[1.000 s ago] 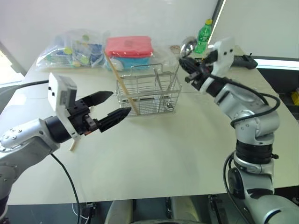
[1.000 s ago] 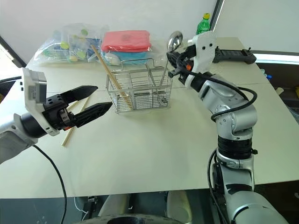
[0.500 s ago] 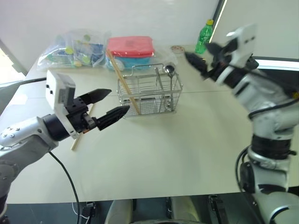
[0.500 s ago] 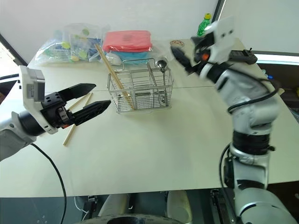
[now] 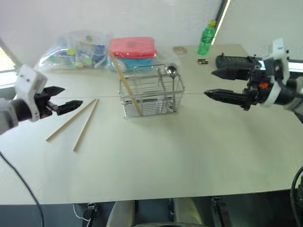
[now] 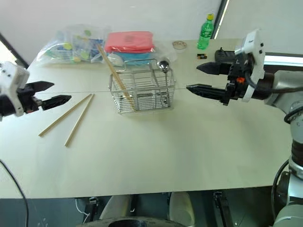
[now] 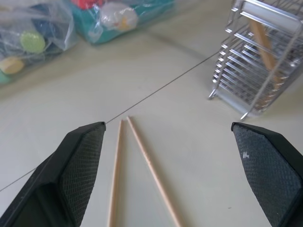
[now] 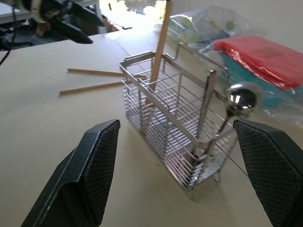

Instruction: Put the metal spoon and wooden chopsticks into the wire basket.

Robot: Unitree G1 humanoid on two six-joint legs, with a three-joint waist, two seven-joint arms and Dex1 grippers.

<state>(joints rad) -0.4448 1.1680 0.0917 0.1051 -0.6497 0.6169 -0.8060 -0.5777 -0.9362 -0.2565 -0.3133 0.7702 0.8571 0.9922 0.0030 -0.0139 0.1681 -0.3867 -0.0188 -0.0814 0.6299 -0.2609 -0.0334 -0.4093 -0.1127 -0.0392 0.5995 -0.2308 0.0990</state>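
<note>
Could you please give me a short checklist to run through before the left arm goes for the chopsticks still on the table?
1. Spoon in the basket: ok, it stands bowl up at the right end.
2. Two chopsticks in the basket: ok, leaning at the left end.
3. Two chopsticks on the table: not ok, still to be collected.
4. Left tool open and empty: ok.
5. Right tool open, empty, clear of the basket: ok.
6. Loose chopsticks apart enough for a single pick: cannot tell; they converge at the far ends.

Your basket (image 6: 142, 90) holds the spoon (image 6: 164, 66) and two chopsticks (image 6: 112, 71). Two chopsticks (image 6: 71, 118) lie at its 8 o'clock.
</note>
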